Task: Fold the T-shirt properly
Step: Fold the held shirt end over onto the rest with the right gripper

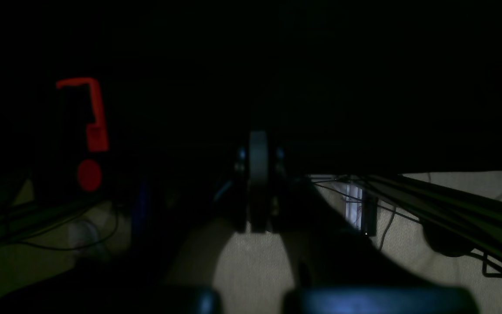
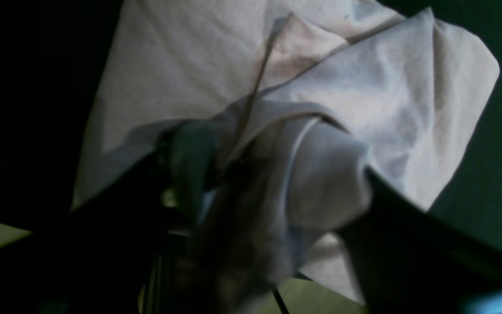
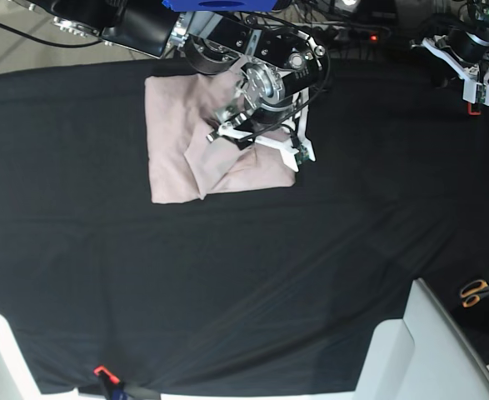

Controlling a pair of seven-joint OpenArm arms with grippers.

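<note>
The pale pink T-shirt (image 3: 177, 150) lies partly folded on the black table covering (image 3: 227, 275), at the back left of the base view. My right gripper (image 3: 237, 135) sits over the shirt's right half and is half open around a bunched fold of it. In the right wrist view the cloth (image 2: 320, 174) wraps over the fingers (image 2: 190, 161), and the rest of the shirt (image 2: 181, 65) spreads out below. My left gripper (image 3: 475, 93) hangs at the back right edge, away from the shirt. In the dark left wrist view its fingers (image 1: 257, 183) stand pressed together with nothing between them.
Orange-handled scissors (image 3: 477, 292) lie off the table at the right. A white panel (image 3: 411, 350) stands at the front right corner. An orange clamp (image 3: 101, 371) grips the front edge. A red clamp (image 1: 92, 126) shows in the left wrist view. Cables and arm bases line the back edge.
</note>
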